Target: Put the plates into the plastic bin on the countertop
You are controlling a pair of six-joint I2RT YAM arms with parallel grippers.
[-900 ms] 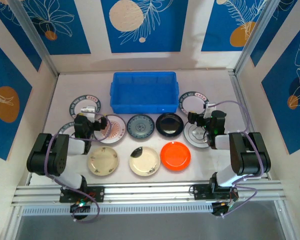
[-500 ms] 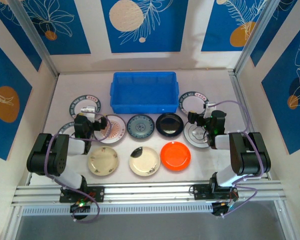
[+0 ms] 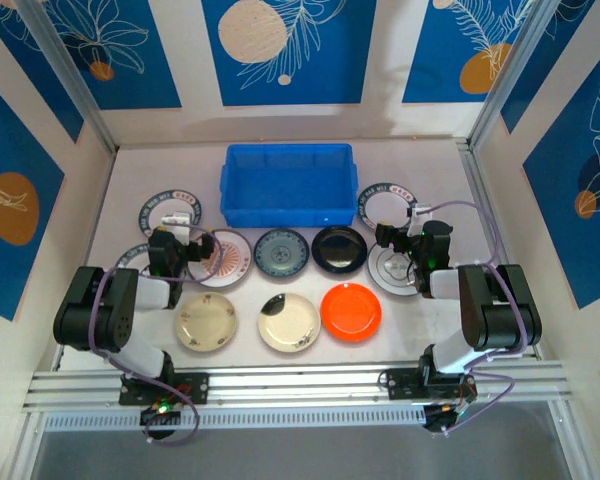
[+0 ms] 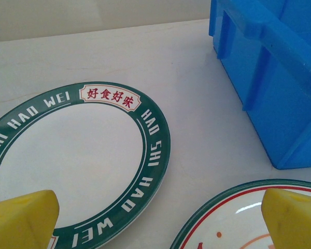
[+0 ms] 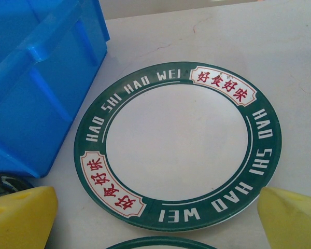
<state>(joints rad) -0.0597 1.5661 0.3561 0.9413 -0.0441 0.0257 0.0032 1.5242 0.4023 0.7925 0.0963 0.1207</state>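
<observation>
Remaining still: left end effector (image 4: 158, 217), right end effector (image 5: 155, 217) open; plates (image 3: 351, 310) unmoved.

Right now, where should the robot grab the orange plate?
Probably its right rim, from above. The orange plate lies flat on the countertop, so only its thin edge fits between jaws, and a cream plate crowds its left.

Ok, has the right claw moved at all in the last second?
No. The right claw sits at the same spot over the dark-rimmed white plate, just as far off the blue bin's near right corner as before.
</observation>
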